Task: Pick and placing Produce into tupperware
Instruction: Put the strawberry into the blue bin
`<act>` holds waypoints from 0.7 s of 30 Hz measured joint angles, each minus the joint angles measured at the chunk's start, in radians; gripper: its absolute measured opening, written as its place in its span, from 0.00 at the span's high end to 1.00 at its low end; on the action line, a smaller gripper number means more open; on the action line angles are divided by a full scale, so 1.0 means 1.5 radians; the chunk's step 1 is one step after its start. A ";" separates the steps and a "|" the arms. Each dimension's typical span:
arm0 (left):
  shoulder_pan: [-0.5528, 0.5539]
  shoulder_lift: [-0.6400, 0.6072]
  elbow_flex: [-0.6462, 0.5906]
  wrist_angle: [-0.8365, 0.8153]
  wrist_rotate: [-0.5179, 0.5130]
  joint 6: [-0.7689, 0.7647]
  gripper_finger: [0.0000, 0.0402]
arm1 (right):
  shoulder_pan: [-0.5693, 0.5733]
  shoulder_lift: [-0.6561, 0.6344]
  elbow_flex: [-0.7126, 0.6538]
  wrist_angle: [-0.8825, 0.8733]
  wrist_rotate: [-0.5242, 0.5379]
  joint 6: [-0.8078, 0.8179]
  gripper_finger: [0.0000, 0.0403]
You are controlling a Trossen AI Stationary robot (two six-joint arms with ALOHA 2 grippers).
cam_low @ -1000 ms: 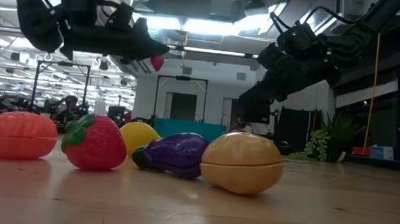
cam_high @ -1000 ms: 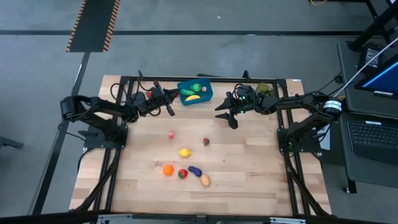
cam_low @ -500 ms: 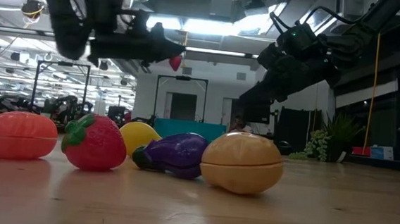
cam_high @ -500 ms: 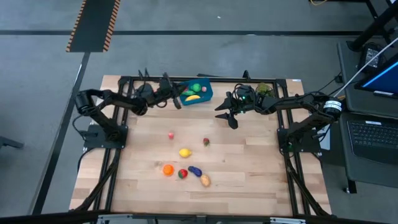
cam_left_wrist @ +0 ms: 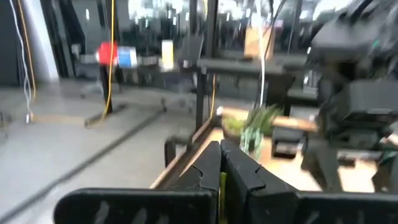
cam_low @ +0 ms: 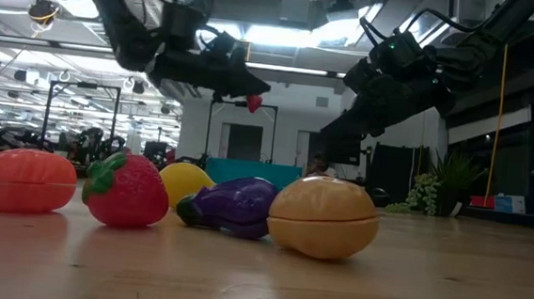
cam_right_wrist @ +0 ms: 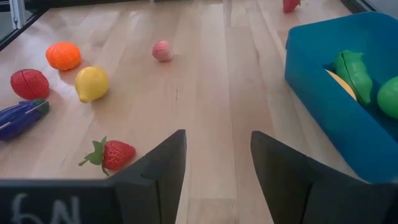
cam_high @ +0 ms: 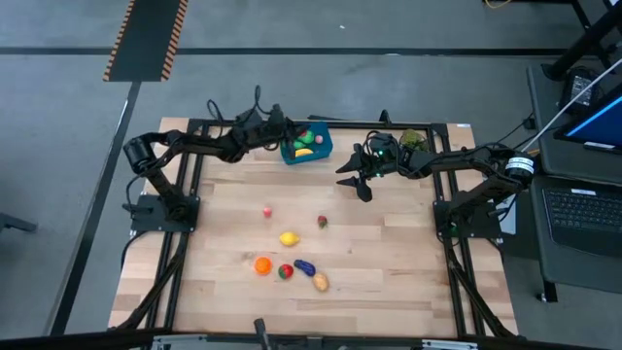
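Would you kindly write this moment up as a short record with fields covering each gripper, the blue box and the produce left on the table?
left gripper: shut on a small red piece, at the near-left rim of the tupperware
right gripper: open, empty, hovering right of the tupperware
tupperware: at the table's far edge, holding yellow and green pieces
produce on table: pink piece, strawberry, lemon, orange, red piece, eggplant, potato

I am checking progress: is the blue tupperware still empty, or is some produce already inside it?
Not empty. The tupperware holds a green piece, something yellow beneath it, and another green piece at the picture's edge.
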 joint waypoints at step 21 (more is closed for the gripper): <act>0.017 0.000 0.270 -0.590 -0.005 0.110 1.00 | 0.000 0.000 0.000 0.000 0.000 0.000 0.55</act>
